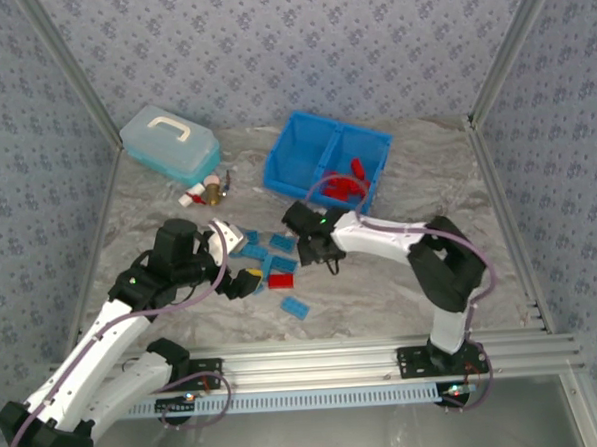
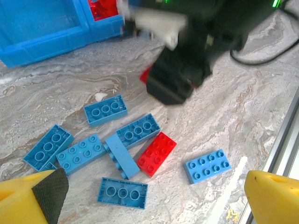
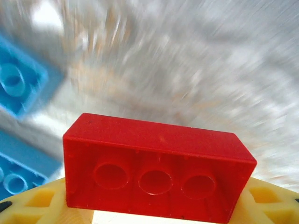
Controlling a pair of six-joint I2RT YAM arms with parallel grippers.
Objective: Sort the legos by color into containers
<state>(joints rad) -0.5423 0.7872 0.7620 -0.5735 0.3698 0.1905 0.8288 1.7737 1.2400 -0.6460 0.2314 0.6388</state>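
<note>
Legos (image 2: 121,156) are lying loose on the marbled table (image 1: 396,168) just ahead of your left gripper (image 2: 152,200). Several blue ones and one red brick (image 2: 157,154) are sitting in a cluster beyond its yellow fingertips (image 2: 273,196). Those fingertips are standing wide apart, gripping nothing and touching none of the pieces. One blue brick (image 1: 296,307) is lying apart from the cluster, nearest the arms' bases.

Just past the pile, your right gripper (image 1: 315,245) is hanging over the table. Its fingers (image 3: 268,200) are clamping a second red brick (image 3: 154,172), whose three round sockets are facing the wrist camera. The table behind it is showing up blurred.

Farthest back, the blue bin (image 1: 276,175) is standing just beyond the right gripper, and its right compartment (image 1: 373,159) is holding red bricks (image 1: 351,176).
</note>
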